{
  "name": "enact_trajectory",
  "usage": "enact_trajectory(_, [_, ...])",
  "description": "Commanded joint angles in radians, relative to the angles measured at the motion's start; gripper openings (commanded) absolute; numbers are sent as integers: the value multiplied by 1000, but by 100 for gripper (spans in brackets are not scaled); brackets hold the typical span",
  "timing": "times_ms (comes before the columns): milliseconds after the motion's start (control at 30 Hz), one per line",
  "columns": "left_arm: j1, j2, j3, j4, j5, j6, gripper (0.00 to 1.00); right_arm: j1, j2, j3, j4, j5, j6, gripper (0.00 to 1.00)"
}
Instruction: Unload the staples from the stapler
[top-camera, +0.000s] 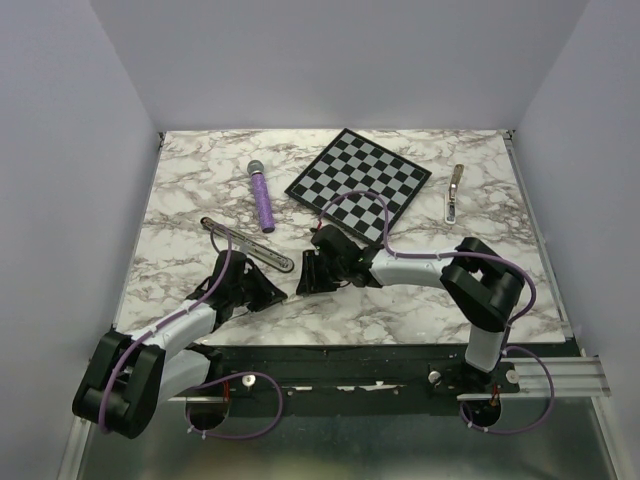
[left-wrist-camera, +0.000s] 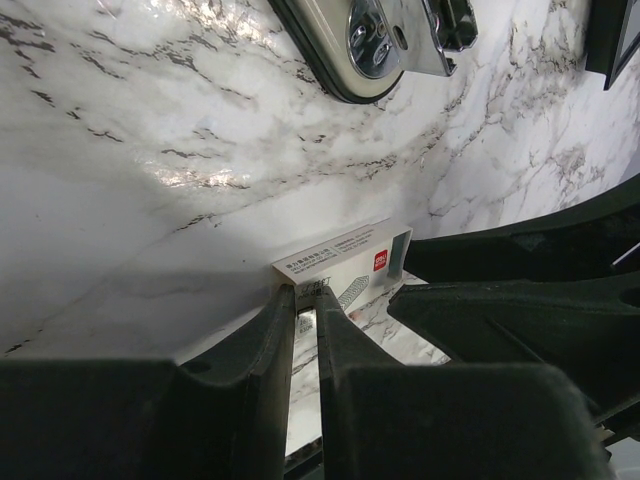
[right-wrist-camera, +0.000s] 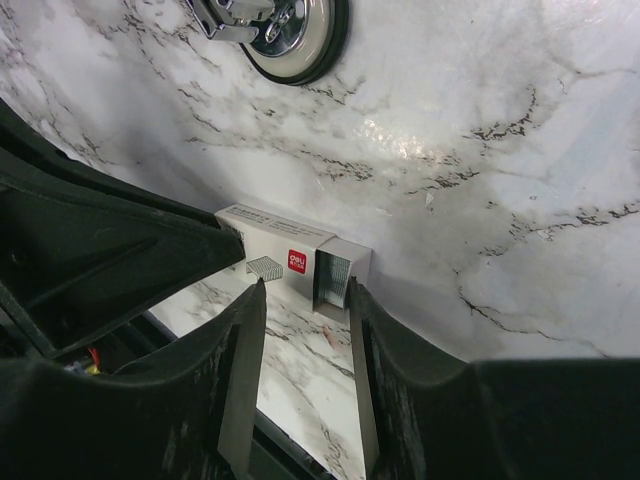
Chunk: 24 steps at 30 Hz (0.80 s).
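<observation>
Showing a small white staple box (right-wrist-camera: 285, 255) with a red label, narrow side up between the two grippers; holds grey staple strips (right-wrist-camera: 332, 275), visible at its open end. Places the stapler (top-camera: 245, 245) just beyond the box, left of centre, flat on the table. Runs its long axis diagonally, one end toward the far left and the rounded, cream-rimmed end toward the near right, close to the box. Sets the left gripper (left-wrist-camera: 305, 292) with jaws drawn almost together, only a slit between, tips touching the box's near edge; cannot tell whether pinching it. Sets the right gripper (right-wrist-camera: 303, 290) with jaws moderately parted, tips at the box's open end, nothing clamped. Includes a purple stick (top-camera: 262, 197) and a chessboard (top-camera: 358, 185) farther back, apart from the stapler.
</observation>
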Motion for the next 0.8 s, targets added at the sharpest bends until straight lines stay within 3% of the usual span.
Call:
enact_trajectory(0, [-30,2,-10,54,30,-31,21,33,15,12,93,-27,49,46])
enact_trajectory(167, [-36,-13,-10,40,19,-36,24,34,-39,-50,166,-10,87,46])
enact_trajectory(333, [-36,-30,25,-63,-19,9,35,31,-49,-25,58,69,41,47])
enact_trajectory(767, [-37,-37,77,-167,-62,64,45,28,-48,-13,-51,122,-20,48])
